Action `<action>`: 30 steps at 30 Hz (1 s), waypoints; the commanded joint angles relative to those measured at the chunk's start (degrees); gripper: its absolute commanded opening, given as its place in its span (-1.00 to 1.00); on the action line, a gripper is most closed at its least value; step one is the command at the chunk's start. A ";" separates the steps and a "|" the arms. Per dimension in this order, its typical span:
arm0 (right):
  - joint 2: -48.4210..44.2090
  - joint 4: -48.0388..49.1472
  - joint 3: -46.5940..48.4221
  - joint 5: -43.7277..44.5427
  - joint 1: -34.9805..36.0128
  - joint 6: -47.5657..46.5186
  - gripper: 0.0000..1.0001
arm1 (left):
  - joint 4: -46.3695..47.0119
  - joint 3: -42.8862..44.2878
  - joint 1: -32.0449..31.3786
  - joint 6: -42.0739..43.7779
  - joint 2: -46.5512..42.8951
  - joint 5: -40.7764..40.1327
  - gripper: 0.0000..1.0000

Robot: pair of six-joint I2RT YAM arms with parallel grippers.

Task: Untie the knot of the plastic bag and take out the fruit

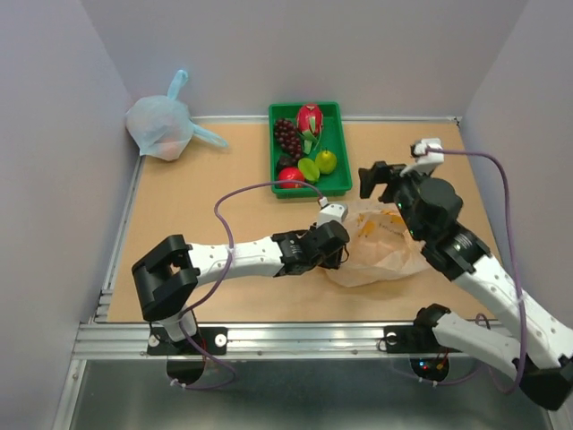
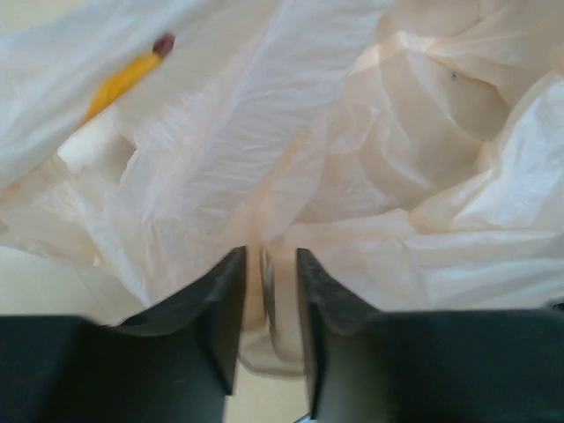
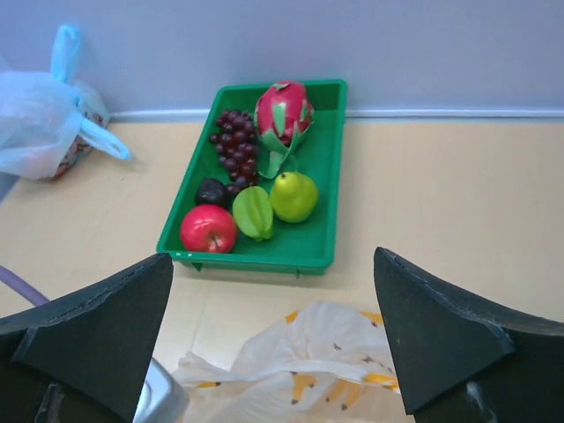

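Note:
The peach plastic bag (image 1: 380,246) lies crumpled and flat on the table, between the two arms. My left gripper (image 1: 338,253) is partly open at the bag's left edge; in the left wrist view the film (image 2: 352,176) shows between the dark fingers (image 2: 216,308). My right gripper (image 1: 383,179) is open and empty, above the bag's far edge (image 3: 352,352). The fruit sits in the green tray (image 1: 336,184): dragon fruit (image 3: 282,110), grapes (image 3: 236,145), red apple (image 3: 209,229), green star fruit (image 3: 254,212) and a yellow-green pear (image 3: 293,196).
A pale blue knotted bag (image 1: 161,127) sits in the far left corner against the wall. Walls enclose the table on the left, back and right. A purple cable (image 1: 235,202) loops over the left arm.

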 commanded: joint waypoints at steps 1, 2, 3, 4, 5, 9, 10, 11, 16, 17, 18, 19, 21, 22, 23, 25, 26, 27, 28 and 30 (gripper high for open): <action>-12.28 1.04 -5.72 9.04 -0.37 0.15 1.00 | 0.15 3.11 -0.30 3.37 -0.77 2.16 -0.01; -15.09 1.04 -7.03 9.84 -0.28 0.07 1.00 | 0.41 3.11 -0.39 4.15 -1.03 3.12 0.08; -19.56 0.86 -8.00 10.89 -0.37 -0.72 1.00 | 0.50 3.20 -0.30 4.77 -2.08 3.91 0.32; -22.04 0.77 -9.93 12.30 -0.37 -1.07 1.00 | 0.41 3.28 -0.30 5.21 -2.61 4.27 0.51; -24.15 0.68 -10.64 13.01 -0.37 -1.51 1.00 | 0.41 3.11 -0.39 5.65 -4.36 5.23 0.79; -31.28 -2.47 -12.23 15.73 -0.37 -2.83 1.00 | 0.32 3.19 -0.39 7.76 -10.07 6.73 0.97; -32.95 -3.09 -12.23 16.87 -0.37 -3.01 1.00 | 0.32 3.28 -0.30 8.03 -11.22 6.99 0.97; -33.75 -3.70 -12.23 17.23 -0.37 -3.01 1.00 | -0.11 3.72 -0.39 8.29 -13.58 7.08 0.97; -36.83 -7.22 -12.50 18.98 -0.37 -4.85 1.00 | -3.10 4.87 0.31 9.09 -20.27 3.58 0.97; -37.18 -7.66 -12.58 19.34 -0.37 -4.94 1.00 | -3.80 4.61 0.57 8.91 -21.41 2.26 0.97; -38.23 -8.45 -12.93 19.43 -0.37 -4.95 1.00 | -5.29 3.91 1.36 8.73 -23.77 -0.71 0.97; -38.85 -8.80 -13.20 19.52 -0.37 -4.95 1.00 | -7.13 3.29 2.06 7.86 -24.93 -4.65 0.97; -40.95 -9.59 -14.25 19.17 -0.46 -4.77 1.00 | -9.16 0.84 4.25 6.46 -28.96 -8.54 0.97; -41.74 -9.69 -14.69 19.08 -0.37 -4.86 1.00 | -11.17 -0.05 5.14 6.01 -30.46 -12.21 0.97; -42.71 -9.69 -15.22 19.08 -0.37 -5.21 1.00 | -12.32 -1.01 6.02 5.57 -33.61 -14.25 0.97; -45.16 -9.95 -16.27 19.60 -0.37 -4.86 1.00 | -14.70 -3.56 8.82 4.87 -37.05 -18.29 0.97; -45.96 -10.04 -16.62 20.21 -0.37 -4.68 1.00 | -16.71 -4.35 9.79 4.69 -40.64 -22.93 0.97; -46.67 -10.04 -17.06 19.61 -0.28 -4.94 1.00 | -17.69 -6.02 10.59 4.69 -42.50 -25.32 0.97; -48.07 -10.04 -17.50 19.08 -0.37 -5.55 1.00 | -18.57 -6.90 12.16 4.86 -44.34 -27.43 0.97; -49.22 -10.04 -18.73 18.81 -0.37 -4.95 1.00 | -20.06 -8.48 13.31 5.83 -49.44 -33.68 0.97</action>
